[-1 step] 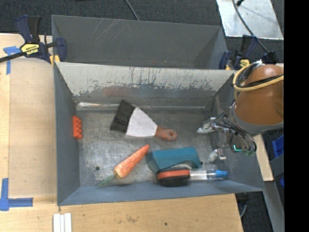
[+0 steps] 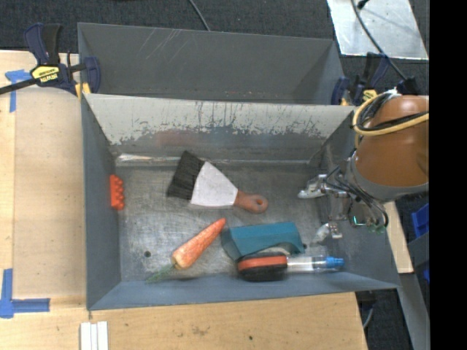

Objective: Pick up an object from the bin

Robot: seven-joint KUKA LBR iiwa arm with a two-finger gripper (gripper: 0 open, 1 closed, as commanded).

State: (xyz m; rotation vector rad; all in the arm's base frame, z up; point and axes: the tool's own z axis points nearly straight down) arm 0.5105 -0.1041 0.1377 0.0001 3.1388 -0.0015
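My gripper hangs at the right side of the bin, open, with nothing between its fingers. Just left of it lies a teal block. A clear tube with a blue cap rests below the lower fingertip, near the front wall. Touching the tube's left end is a flat red and black thing. A brush with black bristles, a white body and a brown handle lies in the middle, its handle end pointing toward the upper fingertip.
An orange carrot lies slanted at the front middle. A small orange block sits against the left wall. The arm's orange dome stands over the bin's right rim. Bare floor shows at the back and left.
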